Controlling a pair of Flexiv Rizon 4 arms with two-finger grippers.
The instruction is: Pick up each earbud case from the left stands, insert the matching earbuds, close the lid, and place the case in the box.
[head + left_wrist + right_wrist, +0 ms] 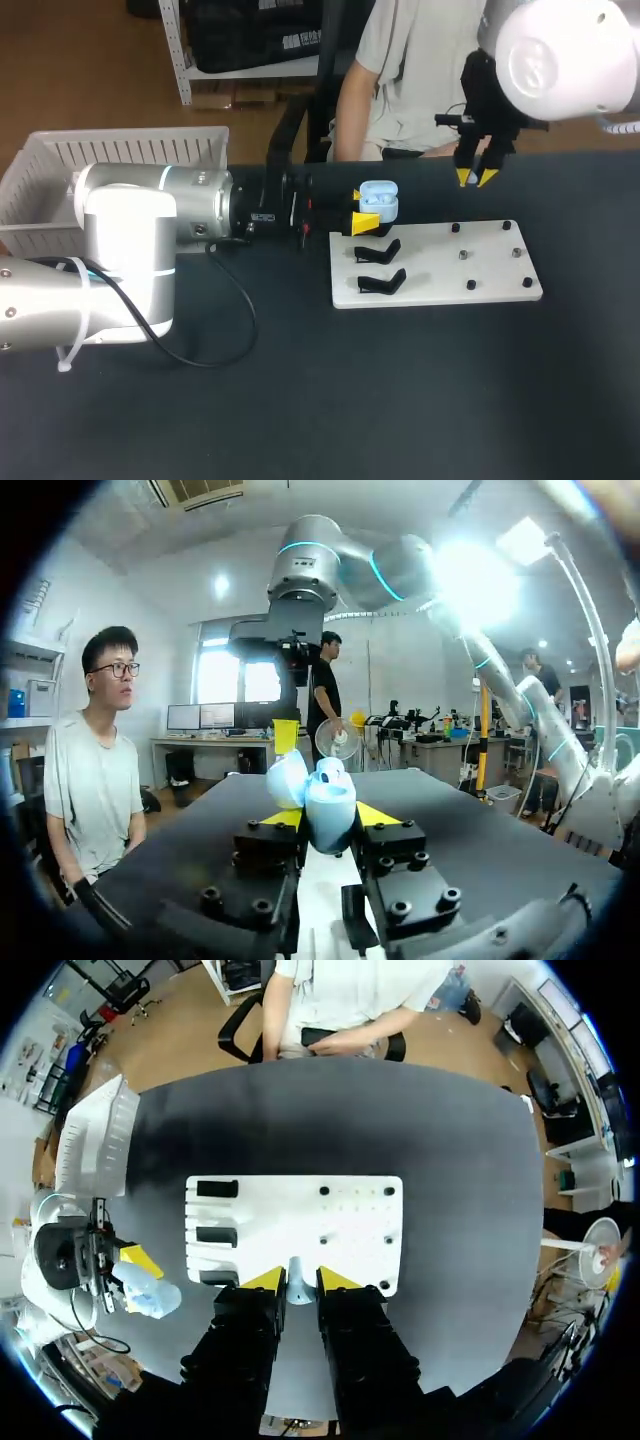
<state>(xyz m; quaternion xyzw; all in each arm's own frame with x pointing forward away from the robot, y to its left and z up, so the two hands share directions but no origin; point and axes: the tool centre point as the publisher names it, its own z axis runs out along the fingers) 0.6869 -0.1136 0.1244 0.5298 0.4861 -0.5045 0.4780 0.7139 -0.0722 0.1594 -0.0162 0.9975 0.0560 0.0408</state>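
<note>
Not much else here tbh: a dark surface (pixel 420 400) fills most of the frame, with a flat white board (pixel 430 290) lying right of center, small knobs (pixel 471 285) dotting its right half.

Bright, even light falls from above in all three views. In the head view the smooth white right arm (pixel 560 50) shines so hard that its top looks plain white. The flat white board (pixel 436 263) glows too. The dark table (pixel 400 400) stays dull, and the shadows on it are faint. In the left wrist view a big white glare hides part of the right arm, and the pale blue plastic earbud case (pixel 325 805) gleams. In the right wrist view a pale sheen lies across the table's near side.
</note>
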